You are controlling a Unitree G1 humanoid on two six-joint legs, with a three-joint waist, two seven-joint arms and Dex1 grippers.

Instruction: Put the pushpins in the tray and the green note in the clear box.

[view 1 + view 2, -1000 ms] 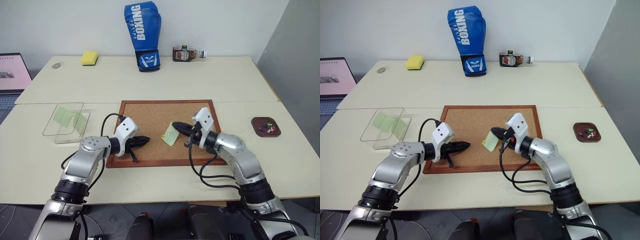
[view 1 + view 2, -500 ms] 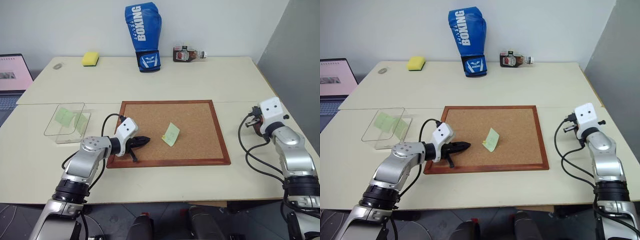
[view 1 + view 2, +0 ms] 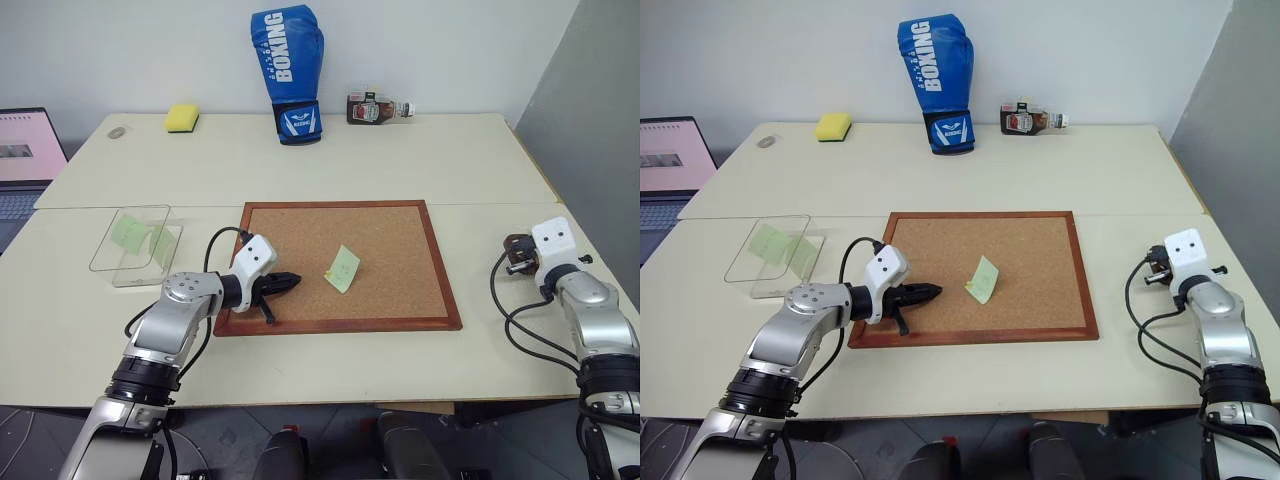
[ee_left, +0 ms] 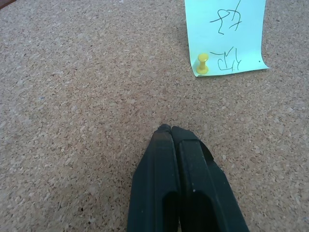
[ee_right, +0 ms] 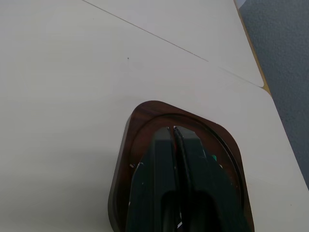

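Note:
The green note (image 3: 342, 268) lies on the corkboard, held by a yellow pushpin (image 4: 203, 63) near one edge. My left gripper (image 3: 291, 282) hovers shut and empty over the board's near-left part, pointing toward the note (image 4: 224, 34). At the table's right side my right gripper (image 5: 173, 128) is shut directly above the dark-brown tray (image 5: 126, 159), which it mostly hides. Small bits of pushpins show in the tray beside its fingers. I see nothing between those fingers. The clear box (image 3: 135, 245) stands left of the board with green slips inside.
The wood-framed corkboard (image 3: 340, 325) fills the table's middle. A blue boxing glove (image 3: 287, 70), a yellow sponge (image 3: 181, 118) and a lying bottle (image 3: 378, 107) sit along the back. A laptop (image 3: 22, 150) is at far left. The table's right edge runs close to the tray.
My right gripper has swung from the note on the corkboard far to the right and now hangs over the tray. The left arm and the note have stayed put.

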